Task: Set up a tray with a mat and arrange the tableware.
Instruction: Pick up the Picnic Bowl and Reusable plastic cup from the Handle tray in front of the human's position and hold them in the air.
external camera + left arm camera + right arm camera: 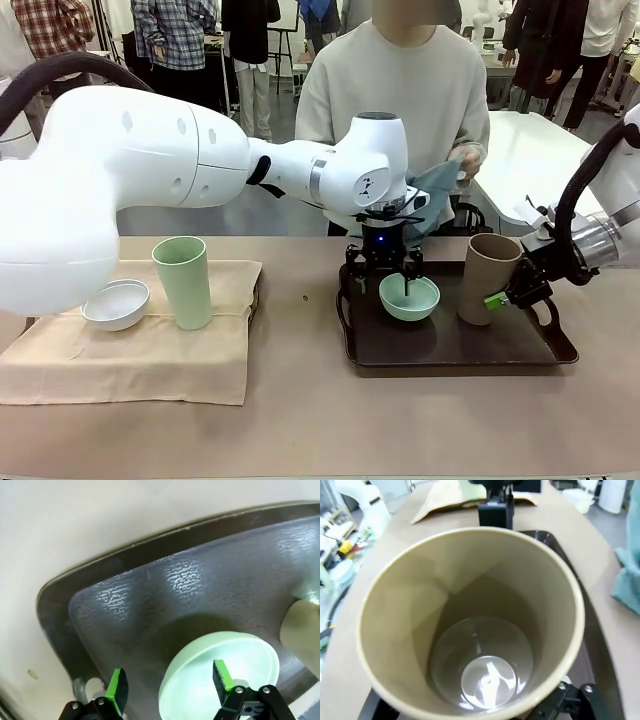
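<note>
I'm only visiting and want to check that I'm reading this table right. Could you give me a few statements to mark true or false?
1. The mint-green bowl sits in the dark tray. True.
2. The small white bowl and the pale-green tumbler are on the beige cloth. True.
3. The tan-brown tumbler stands on the beige cloth. False: it is in the tray, beside the mint-green bowl.
4. The left gripper is clamped shut on the bowl. False: it is open, one finger inside the rim and one outside.
</note>
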You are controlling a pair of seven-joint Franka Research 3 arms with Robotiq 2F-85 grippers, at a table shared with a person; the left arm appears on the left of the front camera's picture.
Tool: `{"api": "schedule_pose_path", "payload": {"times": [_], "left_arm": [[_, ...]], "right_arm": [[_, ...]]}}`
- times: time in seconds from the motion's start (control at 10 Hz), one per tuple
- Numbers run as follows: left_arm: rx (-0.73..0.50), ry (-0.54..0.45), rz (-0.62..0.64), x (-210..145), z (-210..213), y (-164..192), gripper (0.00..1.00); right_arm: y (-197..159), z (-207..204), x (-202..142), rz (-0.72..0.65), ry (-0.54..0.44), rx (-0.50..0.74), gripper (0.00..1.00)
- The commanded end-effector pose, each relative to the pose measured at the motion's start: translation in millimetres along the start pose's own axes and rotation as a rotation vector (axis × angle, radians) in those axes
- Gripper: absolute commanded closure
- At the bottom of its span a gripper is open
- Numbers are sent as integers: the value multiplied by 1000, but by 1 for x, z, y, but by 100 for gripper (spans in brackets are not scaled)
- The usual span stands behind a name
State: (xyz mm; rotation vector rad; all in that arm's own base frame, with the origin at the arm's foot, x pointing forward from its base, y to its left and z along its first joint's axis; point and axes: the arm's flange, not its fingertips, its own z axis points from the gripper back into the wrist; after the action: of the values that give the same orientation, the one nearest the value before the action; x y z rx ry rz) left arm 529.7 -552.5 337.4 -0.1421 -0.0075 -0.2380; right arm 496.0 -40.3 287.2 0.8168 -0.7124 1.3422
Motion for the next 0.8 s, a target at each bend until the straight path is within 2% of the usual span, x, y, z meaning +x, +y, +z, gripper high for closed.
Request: {"api": "schedule_pose_path", "payload": {"times": [0.0, 0.1, 0.2, 0.3, 0.4, 0.6, 0.7], "left_arm": [[3, -10, 45, 14, 3, -8, 11], [6, -15, 47, 15, 2, -8, 11], [1, -20, 42, 15, 3, -8, 65], [2, -25, 45, 12, 5, -7, 66], [0, -30, 47, 12, 8, -7, 100], [4, -33, 48, 11, 10, -7, 100], [8, -35, 53, 10, 11, -7, 91]], "right_arm": [[-3, -12, -2, 39, -15, 10, 0], [-2, -14, -2, 60, -3, 33, 0], [-2, -13, -2, 71, -11, 47, 57], [-3, -14, -2, 78, -11, 49, 58], [-2, -14, -3, 84, -13, 51, 100], [-2, -13, -3, 93, -17, 46, 100], [-3, -13, -3, 94, -18, 39, 77]]}}
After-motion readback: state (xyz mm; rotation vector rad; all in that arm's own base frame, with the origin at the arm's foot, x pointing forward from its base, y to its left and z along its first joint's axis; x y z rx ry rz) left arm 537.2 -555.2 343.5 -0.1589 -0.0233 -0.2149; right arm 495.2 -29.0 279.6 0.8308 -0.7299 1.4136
